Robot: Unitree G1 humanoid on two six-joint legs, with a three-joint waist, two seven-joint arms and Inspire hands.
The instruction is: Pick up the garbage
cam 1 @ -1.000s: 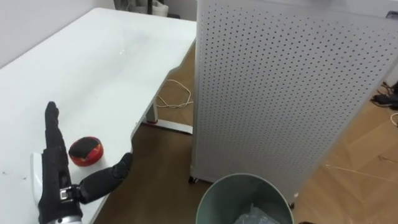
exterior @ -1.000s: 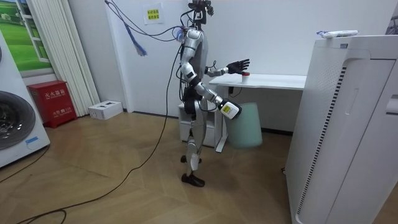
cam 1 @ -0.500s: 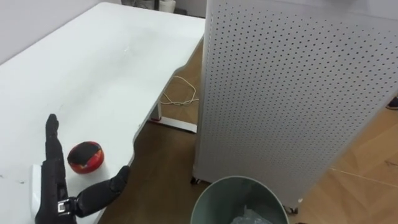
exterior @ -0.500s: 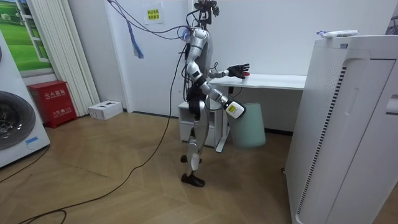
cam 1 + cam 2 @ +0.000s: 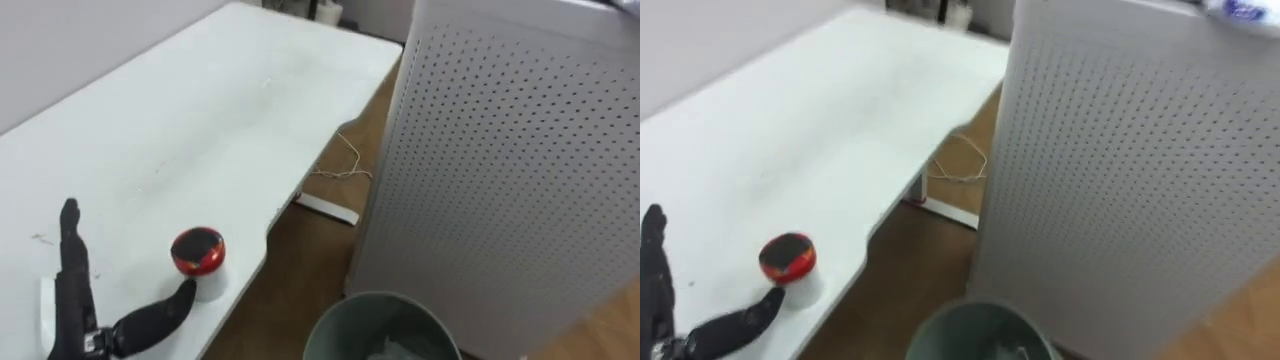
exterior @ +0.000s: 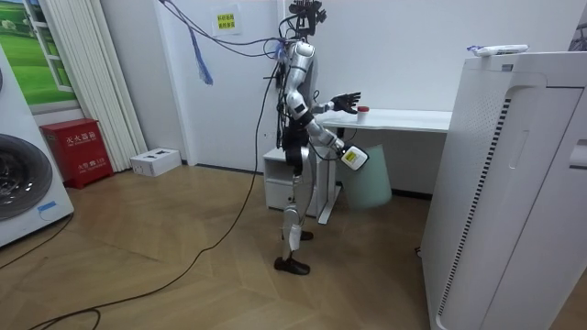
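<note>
The grey-green bin (image 5: 372, 322) hung above the wooden floor (image 5: 290, 255) just past the table's edge, in front of a tall white perforated panel (image 5: 500, 170). Something pale and crumpled (image 5: 384, 351) lay down inside it; what it was I could not make out.

The white table (image 5: 200, 110) ran away along the wall, and a thin pale cable (image 5: 345, 165) lay looped on the floor under its far part. From the room I saw the robot standing at the table's end. A washing machine (image 6: 18, 183) and a red box (image 6: 78, 147) stood off by the curtains.

The garbage, a small pale can with a red lid (image 5: 198, 250), sat on the table near its front edge. It was round and squat, with a dark patch facing up, and stood upright. The left hand (image 5: 78, 310) lay flat over the table just beside it, with straight fingers, the thumb spread towards the can and nothing held. The right hand (image 6: 354, 158) hung low, holding the bin.
</note>
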